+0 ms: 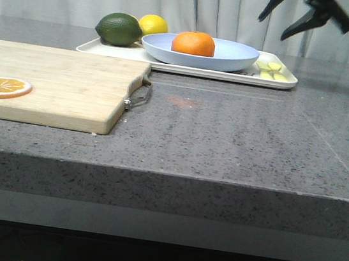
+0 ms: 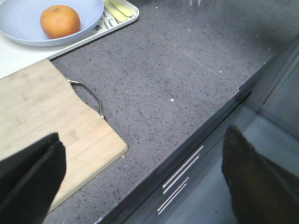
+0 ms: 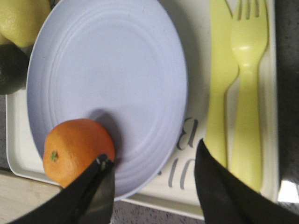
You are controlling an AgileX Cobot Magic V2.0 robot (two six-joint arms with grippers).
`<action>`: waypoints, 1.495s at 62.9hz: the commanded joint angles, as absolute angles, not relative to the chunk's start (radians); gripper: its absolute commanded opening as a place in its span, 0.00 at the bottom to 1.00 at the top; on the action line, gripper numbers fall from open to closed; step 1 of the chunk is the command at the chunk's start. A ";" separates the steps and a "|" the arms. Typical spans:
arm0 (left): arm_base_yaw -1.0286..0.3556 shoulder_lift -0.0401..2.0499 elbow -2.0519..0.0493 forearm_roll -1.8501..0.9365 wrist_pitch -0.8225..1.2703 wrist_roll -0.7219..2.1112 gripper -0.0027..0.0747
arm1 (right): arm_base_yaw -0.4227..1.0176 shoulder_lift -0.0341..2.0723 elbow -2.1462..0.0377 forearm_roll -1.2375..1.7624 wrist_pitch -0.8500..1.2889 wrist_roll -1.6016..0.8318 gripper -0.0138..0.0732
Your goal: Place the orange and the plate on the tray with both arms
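On the far side of the grey counter, the orange [image 1: 194, 43] sits in the pale blue plate [image 1: 236, 56], which rests on the cream tray [image 1: 282, 82] alongside a lemon [image 1: 153, 24], a dark green fruit [image 1: 119, 28] and a yellow plastic knife [image 3: 219, 79] and fork [image 3: 247, 88]. Above the tray's right end hangs the right gripper [image 1: 284, 19], jaws spread and empty, while the left gripper [image 2: 140, 186], fingers likewise wide apart and holding nothing, shows only in its own wrist view, over the counter's near edge beside the wooden cutting board [image 1: 58, 86], where an orange slice [image 1: 1, 87] lies.
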State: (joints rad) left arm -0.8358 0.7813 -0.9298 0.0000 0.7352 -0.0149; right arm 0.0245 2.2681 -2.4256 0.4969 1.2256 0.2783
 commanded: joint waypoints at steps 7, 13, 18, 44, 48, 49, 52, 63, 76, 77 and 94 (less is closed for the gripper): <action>-0.839 0.777 -0.957 -0.010 0.667 -0.021 0.88 | 0.028 2.091 -2.452 0.434 1.337 0.218 0.63; -0.839 0.777 -0.957 -0.010 0.667 -0.021 0.88 | 0.043 2.013 -2.419 0.436 1.336 0.204 0.63; -0.839 0.777 -0.957 -0.010 0.672 -0.021 0.88 | 0.063 1.935 -2.376 0.434 1.336 0.155 0.63; -0.839 0.777 -0.957 -0.010 0.680 -0.021 0.88 | 0.072 1.431 -1.759 0.298 1.293 -0.126 0.63; -0.839 0.777 -0.957 -0.010 0.680 -0.021 0.88 | 0.072 1.350 -1.645 0.298 1.246 -0.162 0.63; -0.839 0.777 -0.957 -0.010 0.680 -0.021 0.88 | 0.072 1.323 -1.607 0.298 1.226 -0.171 0.63; -0.839 0.777 -0.957 -0.010 0.680 -0.021 0.88 | 0.072 1.267 -1.536 0.298 1.177 -0.193 0.63; -0.839 0.777 -0.957 -0.010 0.690 -0.021 0.88 | 0.072 1.035 -1.276 0.298 1.026 -0.261 0.63; -0.839 0.777 -0.957 -0.010 0.692 -0.021 0.88 | 0.072 0.800 -1.051 0.298 0.978 -0.285 0.63; -0.839 0.777 -0.957 -0.010 0.692 -0.021 0.88 | 0.072 0.778 -1.038 0.298 0.978 -0.285 0.63; -0.839 0.777 -0.957 -0.010 0.692 -0.021 0.88 | 0.072 0.574 -0.901 0.297 0.991 -0.285 0.63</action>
